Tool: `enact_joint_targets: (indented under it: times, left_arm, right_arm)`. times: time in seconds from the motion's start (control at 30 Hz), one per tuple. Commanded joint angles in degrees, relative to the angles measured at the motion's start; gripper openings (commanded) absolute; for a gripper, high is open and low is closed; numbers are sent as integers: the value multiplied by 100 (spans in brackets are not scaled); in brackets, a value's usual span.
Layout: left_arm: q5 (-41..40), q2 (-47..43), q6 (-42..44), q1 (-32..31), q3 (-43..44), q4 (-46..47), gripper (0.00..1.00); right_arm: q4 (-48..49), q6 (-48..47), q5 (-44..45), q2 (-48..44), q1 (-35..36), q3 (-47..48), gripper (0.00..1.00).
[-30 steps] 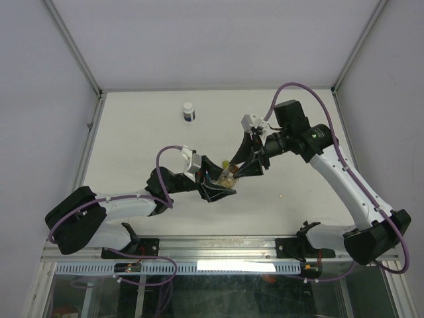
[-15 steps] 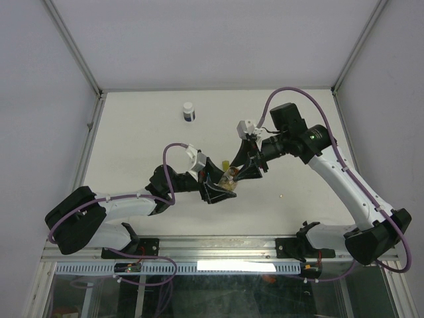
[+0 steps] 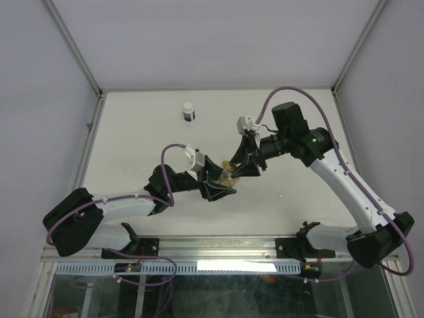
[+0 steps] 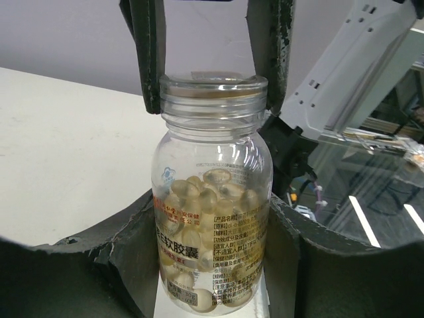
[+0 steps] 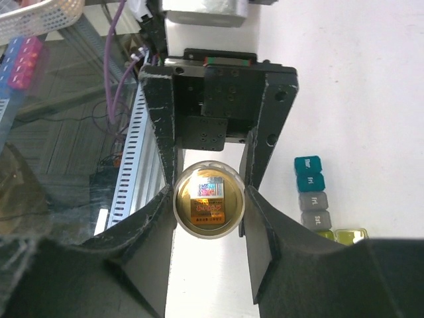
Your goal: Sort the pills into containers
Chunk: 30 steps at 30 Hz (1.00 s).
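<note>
A clear pill bottle (image 4: 212, 199) with a clear screw cap on, about three-quarters full of pale cream capsule pills (image 4: 199, 192), stands upright in my left gripper (image 4: 212, 228), which is shut on its body. My right gripper (image 5: 209, 199) is over the bottle's mouth (image 5: 209, 202), its fingers (image 4: 151, 59) pressed on both sides of the cap. A gold sticker shows inside the cap. In the top view both grippers (image 3: 222, 182) (image 3: 238, 171) meet mid-table at the bottle (image 3: 229, 177). The containers (image 5: 313, 192), a strip of teal, grey and yellow-green cubes, lie on the table beside the bottle.
A white-capped dark bottle (image 3: 189, 111) stands at the back of the table. A tiny pale speck (image 3: 283, 195) lies on the table to the right. The near table edge with a cable rail (image 5: 129, 165) shows behind the right gripper in its wrist view.
My right gripper has stayed on the bottle's mouth. My left gripper has shifted slightly with the bottle in it.
</note>
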Motion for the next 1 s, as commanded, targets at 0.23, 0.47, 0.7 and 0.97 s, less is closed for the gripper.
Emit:
enact_joint_targets:
  times: [0.23, 0.47, 0.7, 0.97]
  left_arm:
    - [-1964, -243, 631, -93, 598, 716, 0]
    - [-3334, 129, 1087, -291, 1110, 60, 0]
    - [-3681, 606, 1067, -307, 1236, 77, 0]
    - [-3307, 450, 876, -287, 837, 4, 0]
  right_arm:
    - [1128, 1504, 1404, 178, 136, -446, 23]
    - [2233, 3018, 2533, 416, 144, -766, 22]
    - [2617, 3449, 3023, 566, 154, -708, 20]
    - [2141, 2930, 2348, 291, -162, -265, 70]
